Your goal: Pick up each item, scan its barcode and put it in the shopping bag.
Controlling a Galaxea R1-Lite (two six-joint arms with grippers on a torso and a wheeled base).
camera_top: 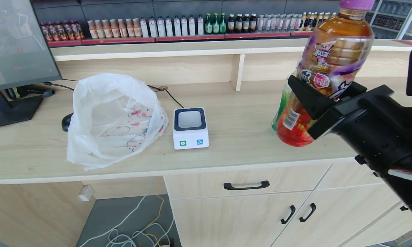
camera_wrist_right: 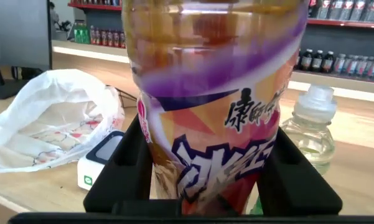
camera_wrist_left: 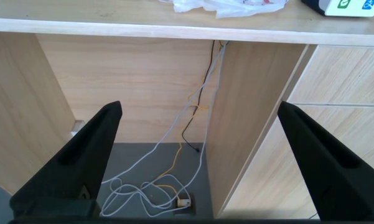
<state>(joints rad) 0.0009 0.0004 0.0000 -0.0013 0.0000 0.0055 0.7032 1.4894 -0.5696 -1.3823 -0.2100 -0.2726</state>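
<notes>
Right gripper (camera_top: 329, 95) clamped on tea bottle (camera_top: 336, 51), held above counter's (camera_top: 240, 113) right end; scan, bagging not yet done. Scanner (camera_top: 190, 127) mid-counter, shopping bag (camera_top: 113, 116) toward left end (looks empty). Left gripper (camera_wrist_left: 199, 162) spread wide in front of counter.

The bottle (camera_top: 339, 44) is amber with a purple cap and purple-orange-red label. The bag (camera_top: 113, 116) is translucent white, printed red and blue. The scanner (camera_top: 190, 132) is white, navy-framed; the worktop (camera_top: 240, 116) pale wood-grain.
</notes>
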